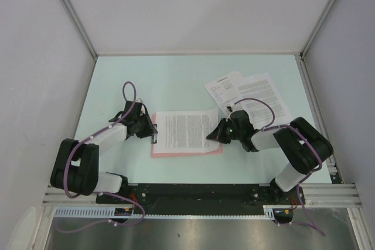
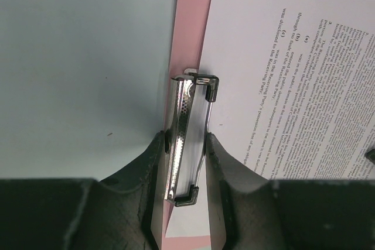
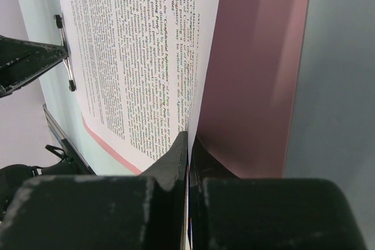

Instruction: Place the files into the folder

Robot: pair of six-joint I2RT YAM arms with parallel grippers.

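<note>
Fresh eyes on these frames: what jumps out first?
A printed sheet lies on the pink folder at the near middle of the table, the left gripper squeezing its metal clip and the right gripper pinching the sheet's opposite edge. More loose sheets fan out farther back on the right.

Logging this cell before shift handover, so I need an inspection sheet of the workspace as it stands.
Surface: pale green table.
Job's things: pink folder lies at centre with one printed sheet on it; two loose sheets lie at the far right, overlapping.
Clutter: nothing seen.
Grippers: left gripper squeezes the folder's metal clip; right gripper is shut on the printed sheet's right edge.
Cables: purple cables loop above both arms.
Surroundings: plain white walls on three sides.
</note>
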